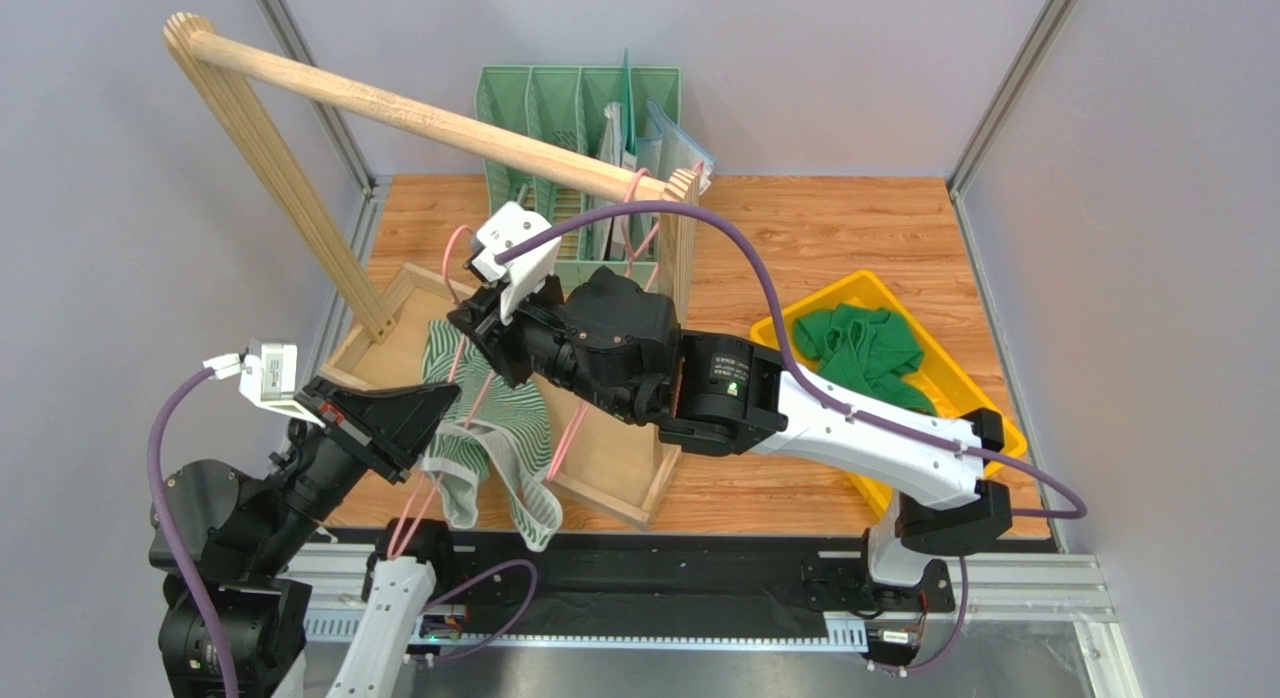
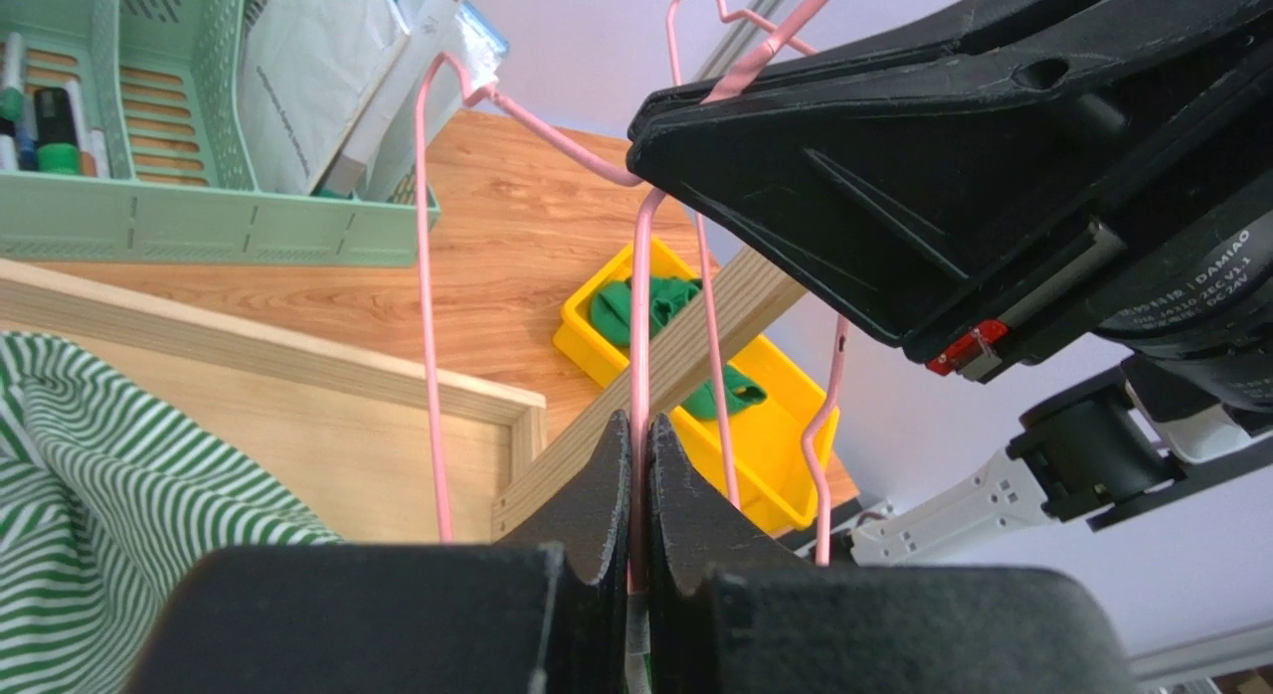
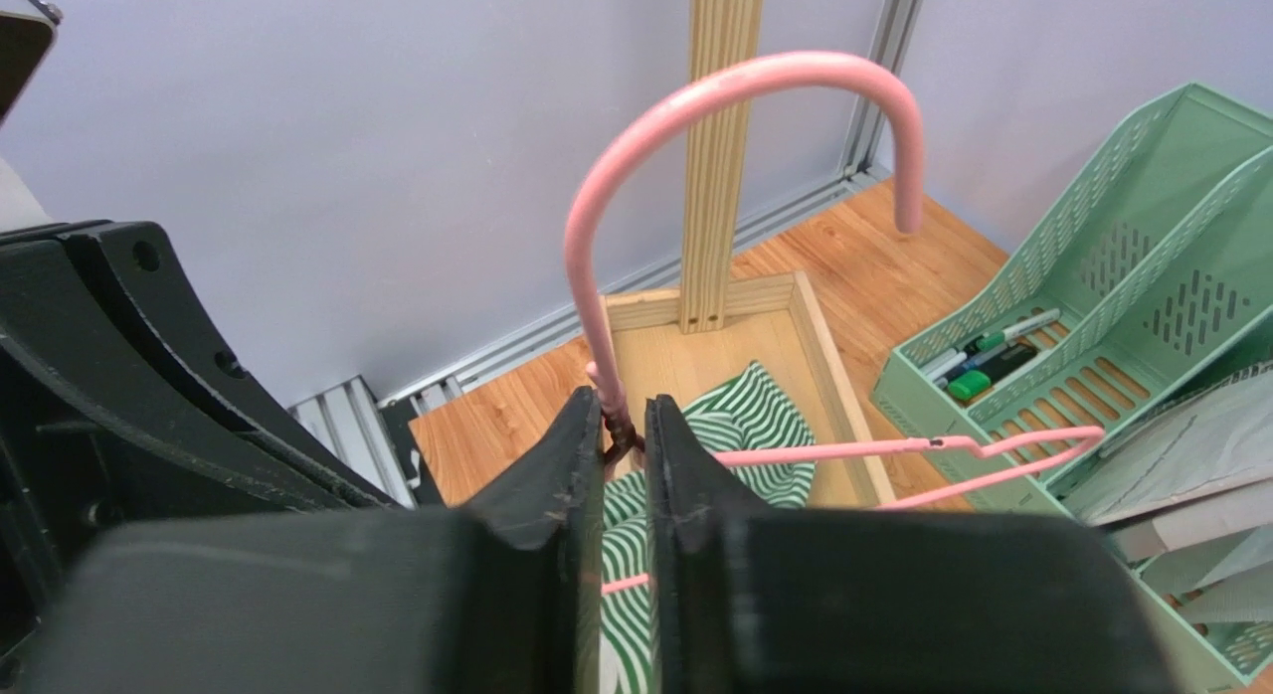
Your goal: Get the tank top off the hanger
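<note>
The green-and-white striped tank top point(image 1: 496, 428) hangs on a pink wire hanger point(image 1: 571, 428) held over the wooden rack's base; it also shows in the left wrist view point(image 2: 105, 471) and the right wrist view point(image 3: 747, 426). My left gripper point(image 1: 440, 401) is shut on a shoulder wire of the hanger point(image 2: 643, 277), at the garment's left side. My right gripper point(image 1: 470, 323) is shut on the hanger's neck just under its hook point(image 3: 747, 90), above the top. The hook hangs free of the rod.
The wooden rack's rod point(image 1: 436, 121) slants across the back, and its base tray point(image 1: 624, 466) lies under the garment. A second pink hanger point(image 1: 639, 181) hangs on the rod's right end. A green file organizer point(image 1: 579, 113) stands behind. A yellow bin point(image 1: 977, 391) holds green clothes point(image 1: 864, 353) at right.
</note>
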Controlling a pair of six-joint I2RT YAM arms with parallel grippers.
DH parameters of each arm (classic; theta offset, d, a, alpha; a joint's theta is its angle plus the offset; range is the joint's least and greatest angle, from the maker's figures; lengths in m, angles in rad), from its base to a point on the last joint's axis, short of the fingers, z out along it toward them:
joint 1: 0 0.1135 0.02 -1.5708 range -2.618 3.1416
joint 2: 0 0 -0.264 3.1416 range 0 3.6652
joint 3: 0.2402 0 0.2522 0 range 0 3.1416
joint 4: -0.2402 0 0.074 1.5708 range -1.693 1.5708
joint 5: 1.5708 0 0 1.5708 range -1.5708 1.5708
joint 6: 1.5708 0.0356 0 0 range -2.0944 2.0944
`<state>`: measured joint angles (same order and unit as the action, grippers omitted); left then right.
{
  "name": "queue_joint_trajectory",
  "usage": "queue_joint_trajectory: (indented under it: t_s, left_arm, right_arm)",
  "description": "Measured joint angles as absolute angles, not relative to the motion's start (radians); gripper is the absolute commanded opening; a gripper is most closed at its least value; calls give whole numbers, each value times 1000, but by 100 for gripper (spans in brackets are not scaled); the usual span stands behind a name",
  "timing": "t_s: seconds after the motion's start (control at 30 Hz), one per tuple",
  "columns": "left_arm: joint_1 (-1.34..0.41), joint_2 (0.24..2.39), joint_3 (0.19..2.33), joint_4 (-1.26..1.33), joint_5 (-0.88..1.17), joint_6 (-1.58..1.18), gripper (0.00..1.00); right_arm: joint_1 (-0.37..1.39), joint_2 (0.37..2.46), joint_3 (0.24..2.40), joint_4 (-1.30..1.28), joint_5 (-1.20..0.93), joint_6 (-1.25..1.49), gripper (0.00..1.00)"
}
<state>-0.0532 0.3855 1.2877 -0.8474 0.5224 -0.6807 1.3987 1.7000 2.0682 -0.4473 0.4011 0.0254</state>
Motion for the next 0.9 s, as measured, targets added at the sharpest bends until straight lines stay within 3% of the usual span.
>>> queue_joint_trajectory:
  t_s: [0.13, 0.17, 0.23, 0.27, 0.37, 0.67, 0.9]
  left_arm:
    - [-53, 415, 1307, -844, 522, -669, 11]
    - [-53, 422, 1309, -842, 522, -666, 25]
    - [-53, 432, 1314, -839, 520, -652, 41]
    - [-53, 436, 1320, -841, 516, -644, 56]
    - [-53, 437, 1350, -852, 486, -609, 72]
    - [-56, 282, 1388, -943, 224, -505, 76]
    - [-85, 124, 1130, -954, 260, -511, 77]
  right_arm:
    - [1386, 1700, 2069, -435, 416, 21, 0]
    - [1382, 1700, 2069, -435, 419, 22, 0]
    - [1375, 1700, 2069, -433, 422, 26, 0]
    - [1370, 1701, 2069, -433, 429, 29, 0]
    - [1356, 1701, 2069, -433, 448, 36, 0]
    - [1307, 1701, 2069, -438, 470, 93, 0]
    - [1299, 1706, 2100, -474, 472, 137, 0]
